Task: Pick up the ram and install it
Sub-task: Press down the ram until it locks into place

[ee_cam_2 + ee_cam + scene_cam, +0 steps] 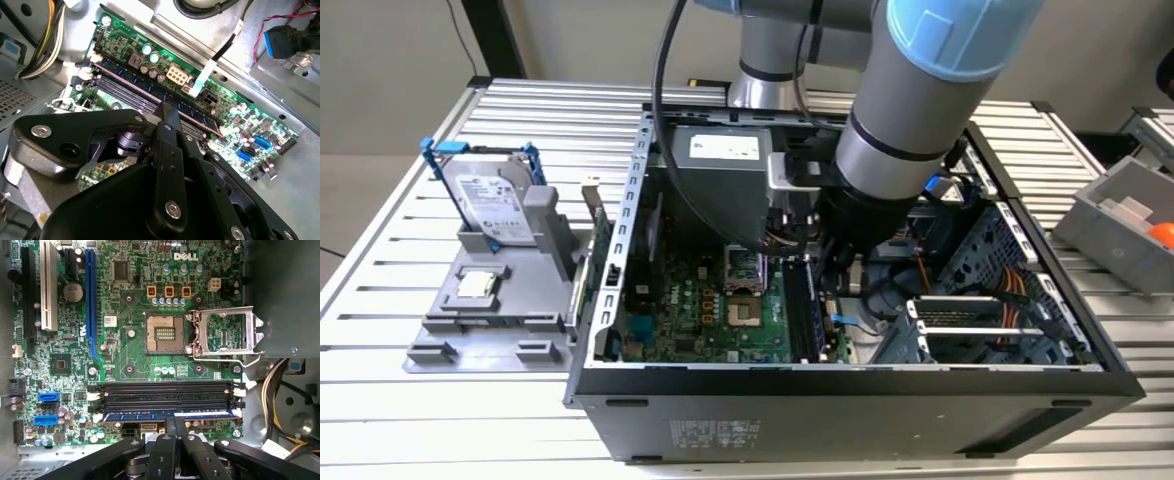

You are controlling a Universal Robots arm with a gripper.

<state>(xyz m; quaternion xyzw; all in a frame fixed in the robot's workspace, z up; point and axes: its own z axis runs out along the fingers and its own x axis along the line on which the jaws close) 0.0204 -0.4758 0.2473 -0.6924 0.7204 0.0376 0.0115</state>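
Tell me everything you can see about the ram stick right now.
The ram is a long, thin, dark blue circuit-board stick. It stands on edge in the outermost of the motherboard's black memory slots, next to the empty ones, running their full length. The black claw closes on its middle from above; in the second wrist view the stick lies along the slot.

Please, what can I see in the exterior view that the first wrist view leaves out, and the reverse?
Exterior view: the hard drive in its blue-handled frame, standing on a gray holder beside the computer case, and the arm reaching in.
First wrist view: the claw shut on the ram, which sits in a memory slot beside empty slots.
Both: the green motherboard with its empty processor socket.
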